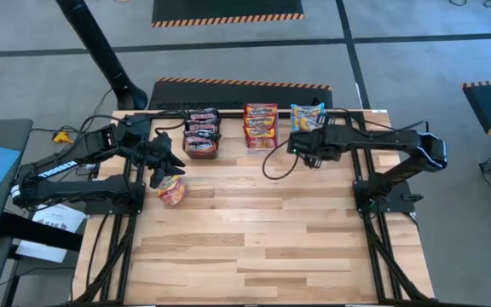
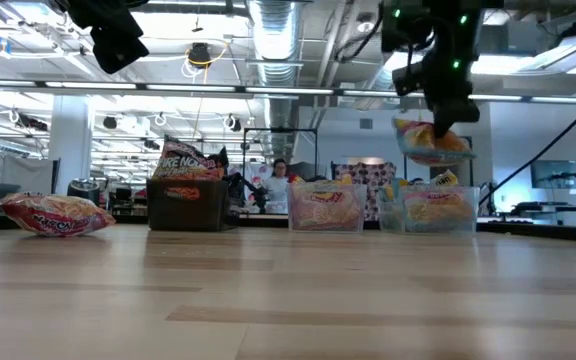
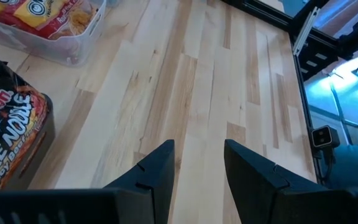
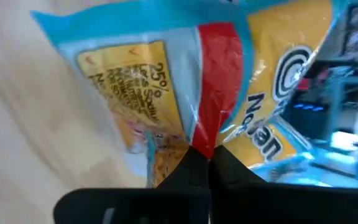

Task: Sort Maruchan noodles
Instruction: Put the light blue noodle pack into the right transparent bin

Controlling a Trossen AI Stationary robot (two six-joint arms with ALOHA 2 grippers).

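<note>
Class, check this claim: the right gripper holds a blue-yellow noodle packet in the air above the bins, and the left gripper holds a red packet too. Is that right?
Not quite. The left gripper is open and empty, as the left wrist view shows; the red packet lies on the table. The right gripper does hold the blue-yellow noodle packet.

- This is a robotics lab or test floor in a big open industrial hall, not a home or a shop.
- The wooden table stands on a black metal frame, with two dark robot arms bolted to it and cables trailing off.
- The floor is bare grey concrete, with black mats edged in orange-and-black hazard stripes.
- Overhead hang exposed silver ducts, pipes and strip lights.
- Across the room there are screens, more benches and gear, and a person at a far station.
</note>
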